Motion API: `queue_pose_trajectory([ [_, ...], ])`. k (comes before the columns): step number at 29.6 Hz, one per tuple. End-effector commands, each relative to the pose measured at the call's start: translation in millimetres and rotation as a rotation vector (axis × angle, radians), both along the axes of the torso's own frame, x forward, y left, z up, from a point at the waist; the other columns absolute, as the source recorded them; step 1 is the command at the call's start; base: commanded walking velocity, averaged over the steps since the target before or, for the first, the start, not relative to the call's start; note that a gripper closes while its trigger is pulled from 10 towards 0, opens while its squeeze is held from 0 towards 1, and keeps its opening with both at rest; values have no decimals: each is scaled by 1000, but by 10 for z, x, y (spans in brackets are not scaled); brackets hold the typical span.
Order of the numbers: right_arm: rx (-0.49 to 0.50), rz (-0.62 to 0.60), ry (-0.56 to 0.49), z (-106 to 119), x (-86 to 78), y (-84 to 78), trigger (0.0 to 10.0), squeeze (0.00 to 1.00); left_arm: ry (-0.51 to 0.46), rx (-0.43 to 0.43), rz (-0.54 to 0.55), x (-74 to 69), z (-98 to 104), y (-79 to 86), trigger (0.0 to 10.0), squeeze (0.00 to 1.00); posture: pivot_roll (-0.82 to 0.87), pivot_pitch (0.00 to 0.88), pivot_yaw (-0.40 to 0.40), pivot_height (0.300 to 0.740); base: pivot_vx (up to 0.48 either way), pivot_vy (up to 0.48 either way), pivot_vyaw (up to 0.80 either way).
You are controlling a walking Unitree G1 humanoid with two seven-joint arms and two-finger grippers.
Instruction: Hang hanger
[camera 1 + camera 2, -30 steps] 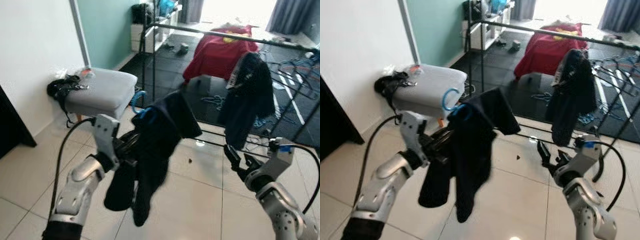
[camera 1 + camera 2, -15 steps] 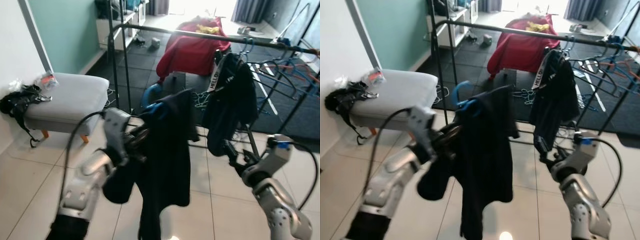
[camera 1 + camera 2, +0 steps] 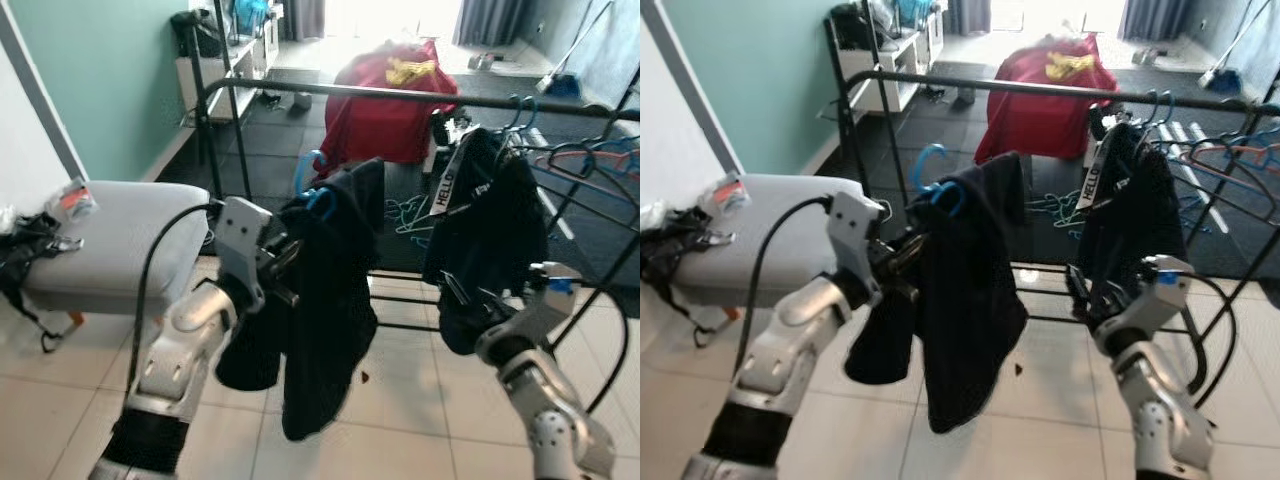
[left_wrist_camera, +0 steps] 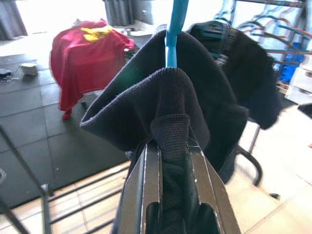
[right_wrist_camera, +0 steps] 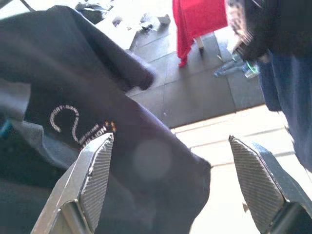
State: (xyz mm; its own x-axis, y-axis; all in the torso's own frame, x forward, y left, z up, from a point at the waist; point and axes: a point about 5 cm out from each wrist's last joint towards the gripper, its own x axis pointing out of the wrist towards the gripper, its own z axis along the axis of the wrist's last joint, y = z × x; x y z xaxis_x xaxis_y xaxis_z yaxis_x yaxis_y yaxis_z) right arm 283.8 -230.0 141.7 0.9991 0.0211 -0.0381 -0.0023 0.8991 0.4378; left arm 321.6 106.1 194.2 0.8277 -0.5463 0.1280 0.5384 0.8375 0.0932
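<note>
Your left gripper (image 4: 168, 161) pinching dark garment (image 3: 330, 300) on blue hanger (image 3: 312, 196), held just before black clothes rail (image 3: 400, 93), your right gripper (image 5: 170, 180) spread wide near hanging dark jacket (image 3: 490, 220), grey stool (image 3: 110, 240) at left

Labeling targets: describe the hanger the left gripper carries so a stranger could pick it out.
Start at the black clothes rack across the room. In front of it, the left gripper holds up a dark garment; the blue hanger is the hook poking from its top, not yet on the rail, unlike the others.
</note>
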Motion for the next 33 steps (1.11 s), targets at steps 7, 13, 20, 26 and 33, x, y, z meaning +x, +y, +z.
queue_pose_trajectory([
  [7,13,16,-6,2,11,67,10000,0,-6,17,45,36,78,-8,10000,0,-60,69,-34,740,480,0,0],
  [13,14,38,-4,24,22,90,10000,0,9,25,46,30,57,-50,10000,0,-61,70,-34,740,480,0,-800],
  [20,13,29,-23,64,26,73,10000,0,22,23,64,42,54,-74,10000,0,-63,67,-37,740,480,0,-457],
  [26,14,32,-30,78,28,77,10000,0,20,28,122,82,79,-48,10000,0,-65,64,-37,740,480,0,0],
  [33,11,38,-25,77,23,74,10000,0,10,-10,205,116,115,12,10000,0,-70,62,-35,740,404,0,0],
])
